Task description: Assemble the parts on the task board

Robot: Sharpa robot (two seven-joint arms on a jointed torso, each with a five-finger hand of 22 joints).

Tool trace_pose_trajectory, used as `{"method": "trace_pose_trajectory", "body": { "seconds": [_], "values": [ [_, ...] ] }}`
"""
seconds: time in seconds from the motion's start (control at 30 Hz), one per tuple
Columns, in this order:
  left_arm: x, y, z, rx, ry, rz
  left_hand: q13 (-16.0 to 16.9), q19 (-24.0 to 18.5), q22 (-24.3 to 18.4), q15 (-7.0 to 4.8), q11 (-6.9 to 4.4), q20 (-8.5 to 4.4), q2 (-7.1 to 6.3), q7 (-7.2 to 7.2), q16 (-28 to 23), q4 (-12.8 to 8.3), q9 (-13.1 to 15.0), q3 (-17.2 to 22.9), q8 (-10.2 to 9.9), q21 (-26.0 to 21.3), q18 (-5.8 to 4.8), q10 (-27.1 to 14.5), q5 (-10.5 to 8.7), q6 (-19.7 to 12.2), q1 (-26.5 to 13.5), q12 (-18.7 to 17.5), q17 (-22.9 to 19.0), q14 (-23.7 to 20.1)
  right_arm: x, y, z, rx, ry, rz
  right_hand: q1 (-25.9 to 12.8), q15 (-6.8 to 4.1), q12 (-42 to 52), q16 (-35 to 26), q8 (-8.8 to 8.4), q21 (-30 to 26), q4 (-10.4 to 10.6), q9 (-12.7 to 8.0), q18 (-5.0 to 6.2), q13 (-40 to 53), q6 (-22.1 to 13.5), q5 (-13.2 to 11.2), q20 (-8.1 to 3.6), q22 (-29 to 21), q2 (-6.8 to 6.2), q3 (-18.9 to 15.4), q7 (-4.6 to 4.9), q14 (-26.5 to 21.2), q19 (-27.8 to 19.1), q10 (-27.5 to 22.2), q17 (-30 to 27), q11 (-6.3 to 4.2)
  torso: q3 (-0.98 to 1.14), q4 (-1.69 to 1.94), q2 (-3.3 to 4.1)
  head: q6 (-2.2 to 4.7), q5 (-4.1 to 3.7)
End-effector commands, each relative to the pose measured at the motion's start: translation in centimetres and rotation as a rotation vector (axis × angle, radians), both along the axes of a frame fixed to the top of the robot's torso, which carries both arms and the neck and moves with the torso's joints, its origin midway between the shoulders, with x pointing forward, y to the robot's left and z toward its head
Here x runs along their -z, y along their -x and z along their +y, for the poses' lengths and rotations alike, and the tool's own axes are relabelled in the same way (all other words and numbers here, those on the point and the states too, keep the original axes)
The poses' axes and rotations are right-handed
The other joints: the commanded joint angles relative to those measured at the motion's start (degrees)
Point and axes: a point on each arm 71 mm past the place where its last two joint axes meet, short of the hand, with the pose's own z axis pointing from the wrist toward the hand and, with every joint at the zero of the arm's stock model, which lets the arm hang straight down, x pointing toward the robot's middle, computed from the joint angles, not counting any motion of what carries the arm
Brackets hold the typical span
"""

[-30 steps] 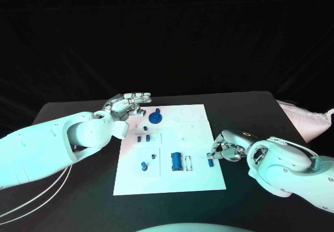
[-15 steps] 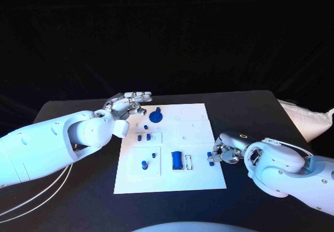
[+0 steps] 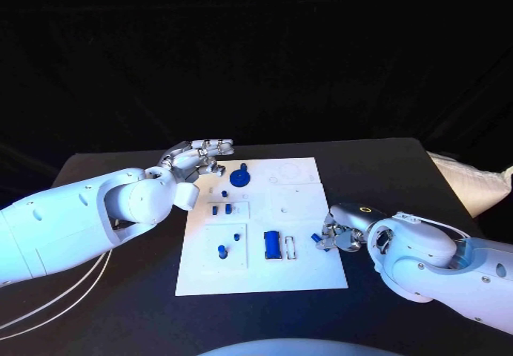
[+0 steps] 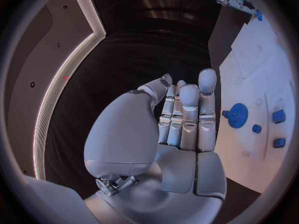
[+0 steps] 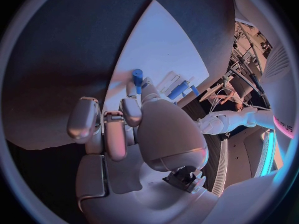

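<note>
Step in hand: pickup of a loose part at the near right edge of the task board (image 3: 310,278). The right hand (image 3: 340,236) hovers above that edge, fingers curled around a small blue peg (image 3: 319,239). In the right wrist view the peg (image 5: 137,75) stands at the fingertips (image 5: 131,109); it appears pinched, though contact is partly hidden.

Next move, as judged: lift the peg clear, carry it over the board, and align it lying flat above the empty long slot beside the blue cylinder before pressing down.

Just left of the hand lies a blue cylinder (image 3: 271,245) in its slot, close enough to be knocked. Farther left, short blue pegs (image 3: 222,251) stand in the board. Beyond these sits a blue gear (image 3: 239,179) near the far edge.

The left hand (image 3: 198,158) hovers over the black surface (image 3: 385,167) beside the far left corner, fingers straight and together, holding nothing.
</note>
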Motion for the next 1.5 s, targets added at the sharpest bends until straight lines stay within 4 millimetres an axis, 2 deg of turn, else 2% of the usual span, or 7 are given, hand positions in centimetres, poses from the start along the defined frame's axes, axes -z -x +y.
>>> {"method": "trace_pose_trajectory", "body": {
  "seconds": [0.03,0.27,0.57,0.97,1.13,1.27,1.5],
  "values": [
    [-0.1,0.1,-0.2,0.019,0.011,-0.007,0.09,-0.29,-0.06,-0.12,0.11,0.09,0.48,-0.14,-0.28,-0.07,-0.09,-0.29,0.34,-0.37,0.49,-0.44,0.11,-0.41,0.05,0.19,-0.07,-0.44,0.8,0.2,0.0,-0.044,0.103,0.005,3.65,-0.44,-0.75,-0.40,-0.32,-0.27,-1.52,-0.25,-0.38,-0.53,0.04,-1.85,-0.44,0.02,0.74,2.17,-0.31,4.39,-0.03,-0.24,6.82,-0.53,-0.04,0.02,0.03,-0.10,-0.02],
    [-0.1,0.1,-0.2,0.019,0.011,-0.007,0.09,-0.29,-0.06,-0.12,0.11,0.09,0.48,-0.14,-0.28,-0.07,-0.09,-0.29,0.34,-0.37,0.49,-0.44,0.11,-0.41,0.05,0.19,-0.07,-0.44,1.2,0.1,0.6,-0.105,0.212,-0.002,4.97,0.15,-3.99,-0.59,-1.90,-0.88,-3.37,-0.94,-0.29,-2.71,-1.10,-2.65,0.01,-0.77,-0.22,6.04,0.65,4.32,-0.51,-1.99,6.69,0.27,-0.02,-0.02,-0.03,-0.21,0.07],
    [-0.1,0.1,-0.2,0.018,0.011,-0.007,0.09,-0.29,-0.06,-0.12,0.11,0.09,0.48,-0.14,-0.28,-0.07,-0.09,-0.29,0.34,-0.37,0.49,-0.44,0.11,-0.41,0.05,0.19,-0.07,-0.44,1.8,0.2,1.1,-0.136,0.266,0.022,3.24,0.44,-4.86,-0.85,-2.68,-1.27,-3.30,-1.35,-0.18,-3.35,-1.12,-2.40,0.37,-1.33,-1.66,8.09,0.95,4.24,-0.80,-2.30,6.40,0.53,-0.04,-0.01,-0.06,-0.26,0.04],
    [-0.1,0.1,-0.4,0.021,0.011,-0.005,0.09,-0.29,-0.06,-0.12,0.11,0.09,0.48,-0.14,-0.28,-0.07,-0.09,-0.29,0.34,-0.37,0.49,-0.44,0.11,-0.41,0.05,0.19,-0.07,-0.44,2.8,0.3,1.8,-0.145,0.267,0.063,-0.35,0.33,-4.22,-0.75,-3.54,-1.06,-2.03,-1.81,-0.24,-2.92,-0.19,3.17,0.31,-0.76,-3.95,13.86,0.73,4.36,-0.38,-1.64,6.76,0.26,-0.07,-0.06,-0.14,-0.22,-0.09],
    [-0.1,0.1,-0.6,0.026,0.013,-0.004,0.11,-0.35,-0.24,-0.10,0.12,0.12,0.58,-0.14,-0.32,-0.13,-0.09,-0.41,0.41,-0.67,0.52,-0.52,0.11,-0.46,0.12,0.27,-0.20,-0.54,3.0,0.3,2.2,-0.134,0.231,0.093,-2.76,0.21,-4.23,-0.54,-3.86,-0.68,-0.81,-1.88,-0.35,-2.94,0.03,7.42,0.14,-0.09,-4.81,17.30,0.61,4.46,0.08,-1.35,7.12,0.15,-0.04,0.11,-0.08,-0.17,-0.08],
    [-0.1,0.1,-0.6,0.027,0.013,-0.004,0.11,-0.35,-0.28,-0.10,0.11,0.12,0.67,-0.15,-0.31,-0.15,-0.09,-0.39,0.43,-0.73,0.53,-0.53,0.12,-0.47,0.18,0.30,-0.21,-0.55,2.9,0.3,2.3,-0.107,0.175,0.099,-2.86,0.04,-3.20,-0.43,-3.86,-0.34,-0.93,-1.79,-0.45,-2.17,0.28,9.45,0.03,0.51,-4.60,19.95,0.46,4.52,0.40,-0.72,7.31,0.05,0.00,0.19,-0.07,-0.05,-0.07],
    [-0.1,0.0,-0.6,0.026,0.012,-0.003,0.12,-0.35,-0.29,-0.10,0.11,0.12,0.67,-0.15,-0.31,-0.15,-0.09,-0.39,0.43,-0.73,0.53,-0.53,0.12,-0.47,0.18,0.30,-0.21,-0.55,1.8,0.5,2.2,-0.012,-0.019,0.092,-6.74,0.01,-2.45,-0.27,-3.94,0.26,0.23,-1.39,-0.63,-1.57,0.59,10.40,0.00,1.54,-6.24,25.52,0.40,4.60,0.92,0.00,7.58,0.06,0.05,0.07,0.02,-0.18,0.18]
  ]
}}
